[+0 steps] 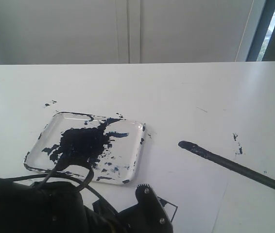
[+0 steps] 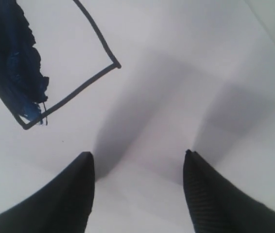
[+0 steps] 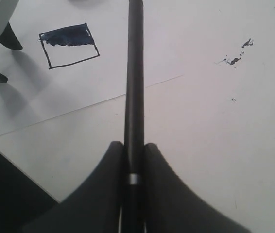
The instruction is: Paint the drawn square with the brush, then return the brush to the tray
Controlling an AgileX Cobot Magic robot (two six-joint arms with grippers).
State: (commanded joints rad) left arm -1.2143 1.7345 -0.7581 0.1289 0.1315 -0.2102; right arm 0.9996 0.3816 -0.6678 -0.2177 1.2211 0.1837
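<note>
The tray lies left of the middle, smeared with a big dark blue blotch. The brush slants in from the right edge, its dark tip hanging over the bare table right of the tray. My right gripper is shut on the brush handle; the exterior view does not show this gripper. The drawn square is blue in one half and white in the other. My left gripper stands open and empty just beside the drawn square. Only a corner of the drawn square shows behind the left gripper.
Small paint specks dot the table near the brush, and more lie by the tray's far corner. The square is drawn on a white paper sheet whose edge crosses the table. The left arm and its cables fill the near left corner.
</note>
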